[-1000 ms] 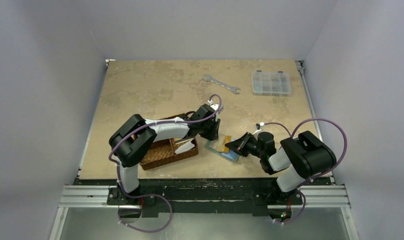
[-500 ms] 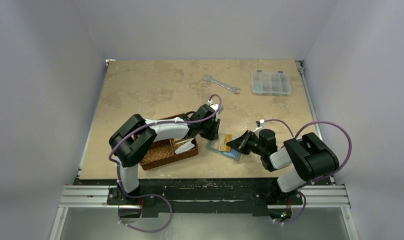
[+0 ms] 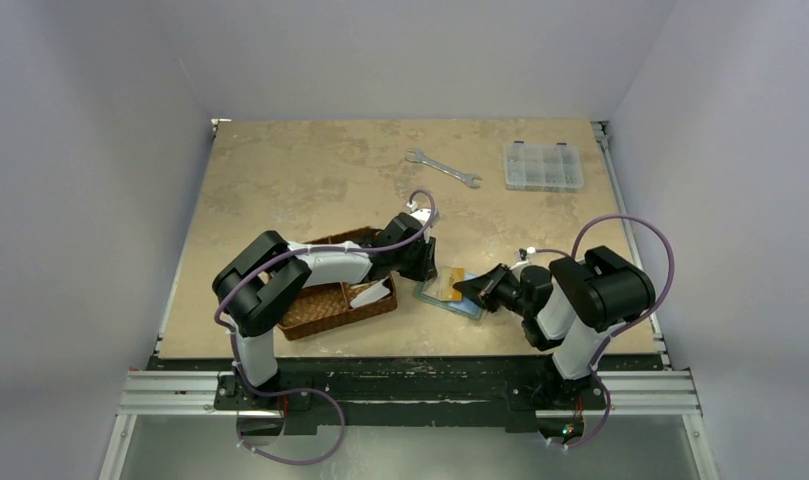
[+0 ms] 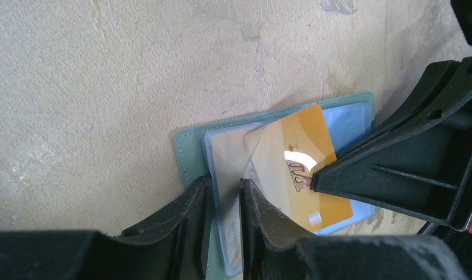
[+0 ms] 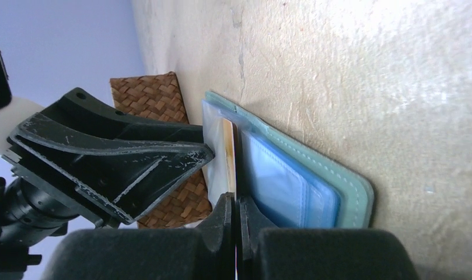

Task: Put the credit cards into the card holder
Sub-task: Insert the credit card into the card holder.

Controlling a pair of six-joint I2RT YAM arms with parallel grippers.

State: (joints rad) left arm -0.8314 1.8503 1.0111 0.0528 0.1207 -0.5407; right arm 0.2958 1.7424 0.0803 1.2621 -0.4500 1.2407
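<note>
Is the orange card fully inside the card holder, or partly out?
Partly out. The orange card has one corner under the clear pocket of the card holder; the rest sticks out, pinched by the right gripper.

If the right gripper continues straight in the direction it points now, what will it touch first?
Probably the card holder: the orange card in the right gripper points into its clear pocket, so the fingertips would reach that pocket's edge first. The left gripper is close beside; depth is unclear.
</note>
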